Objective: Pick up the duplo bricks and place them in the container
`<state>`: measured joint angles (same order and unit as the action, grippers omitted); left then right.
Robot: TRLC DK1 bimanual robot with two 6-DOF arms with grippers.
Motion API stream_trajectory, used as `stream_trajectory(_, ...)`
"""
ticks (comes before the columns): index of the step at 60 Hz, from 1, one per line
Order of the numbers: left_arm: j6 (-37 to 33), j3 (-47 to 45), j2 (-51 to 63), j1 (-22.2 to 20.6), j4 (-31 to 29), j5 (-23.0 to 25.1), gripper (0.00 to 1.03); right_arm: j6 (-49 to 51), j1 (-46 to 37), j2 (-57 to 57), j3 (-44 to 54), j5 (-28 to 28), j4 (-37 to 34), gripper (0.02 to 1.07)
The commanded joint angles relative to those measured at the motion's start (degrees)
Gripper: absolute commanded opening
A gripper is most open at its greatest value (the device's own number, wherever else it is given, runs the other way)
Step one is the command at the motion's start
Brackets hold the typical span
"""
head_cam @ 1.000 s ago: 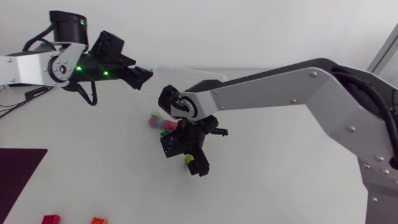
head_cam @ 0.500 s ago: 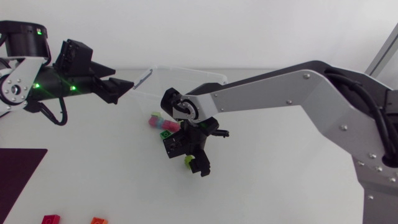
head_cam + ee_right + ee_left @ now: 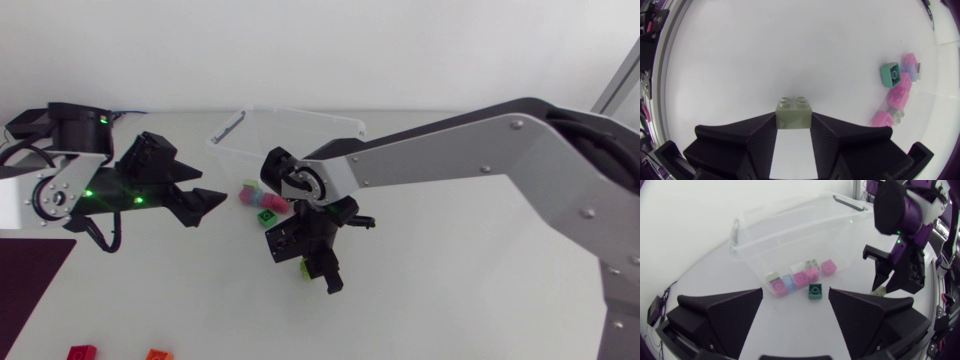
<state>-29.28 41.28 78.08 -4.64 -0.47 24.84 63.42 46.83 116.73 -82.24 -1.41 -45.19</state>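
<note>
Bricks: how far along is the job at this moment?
Done: pink and pale bricks seem to lie in the container, seen through its wall. In hand: right gripper shut on a yellow-green brick; left gripper open, empty. Left: a green brick on the table beside the container, a red brick and an orange brick farther off.

A clear plastic container (image 3: 290,125) stands open near the far edge of the table (image 3: 450,290), with pink, blue and pale bricks (image 3: 801,276) inside along its near wall. A green brick (image 3: 267,215) lies studs-down just outside that wall. A lime brick (image 3: 794,112) is clamped in the right gripper (image 3: 794,120). A red brick (image 3: 82,351) and an orange brick (image 3: 155,354) lie at the front edge.
</note>
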Motion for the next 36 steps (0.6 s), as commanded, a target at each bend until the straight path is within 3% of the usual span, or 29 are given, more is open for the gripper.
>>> stream_trajectory(1, -1.9, -1.1, 4.3, -1.9, 0.6, -0.1, 0.92, -1.5, 0.8, -5.7, 1.9, 0.0, -1.1, 0.19)
stream_trajectory(21, -3.3, 3.5, 18.1, -8.2, 3.4, -4.4, 0.92, -5.1, -0.1, -19.1, 2.3, -1.1, -1.7, 0.19)
stream_trajectory(36, -2.4, 8.4, 25.4, -9.8, 7.1, -4.4, 0.92, -8.3, -4.0, -22.7, 1.9, -3.8, 3.9, 0.19)
